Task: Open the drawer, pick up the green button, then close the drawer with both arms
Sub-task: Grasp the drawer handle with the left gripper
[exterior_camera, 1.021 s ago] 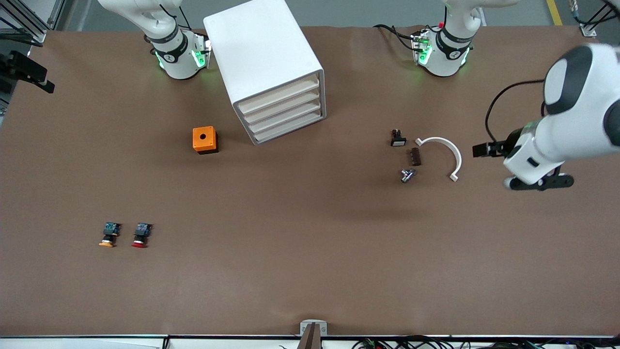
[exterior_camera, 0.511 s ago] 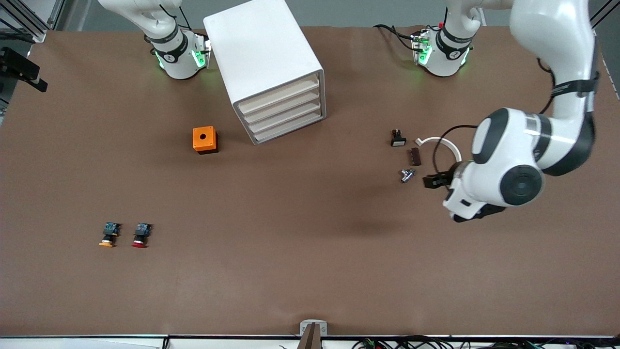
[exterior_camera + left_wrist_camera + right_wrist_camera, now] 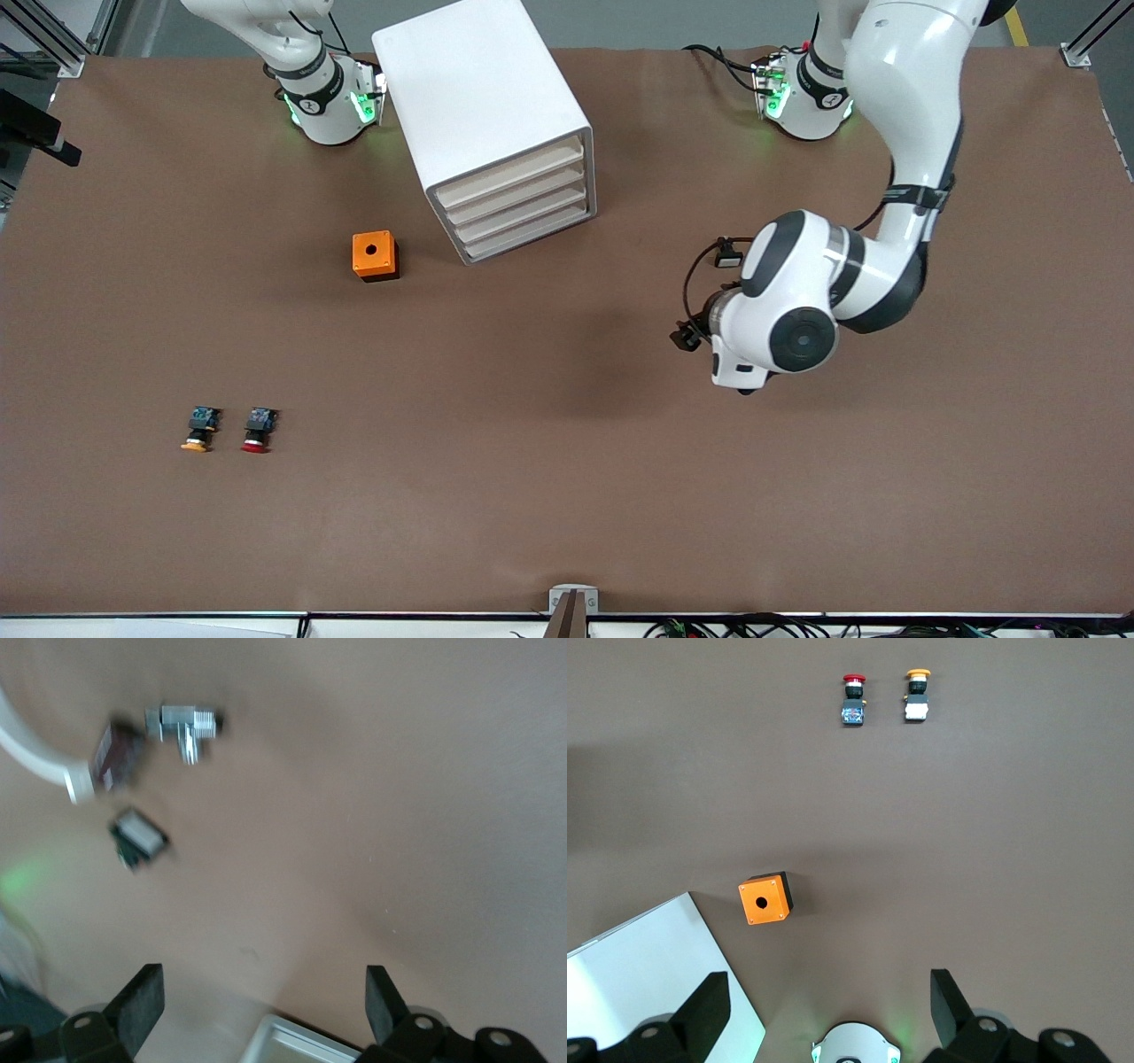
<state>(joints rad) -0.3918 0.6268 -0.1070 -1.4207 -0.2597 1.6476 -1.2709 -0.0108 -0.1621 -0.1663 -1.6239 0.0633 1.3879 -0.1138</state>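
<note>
- Since a second ago my left arm has swung from the table's end toward the middle; its left gripper (image 3: 257,1010) hangs over bare table, fingers spread, empty.
- Cabinet (image 3: 483,124) lies at about ten o'clock from it, drawer (image 3: 523,232) fronts shut; button unseen, presumably inside.
- Right gripper (image 3: 824,1010) waits high, spread, over the cabinet's right-arm side.

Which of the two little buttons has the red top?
The red button. It lies beside the yellow button, on the side nearer the orange box. Its cap is red; the other one's is yellow-orange.
</note>
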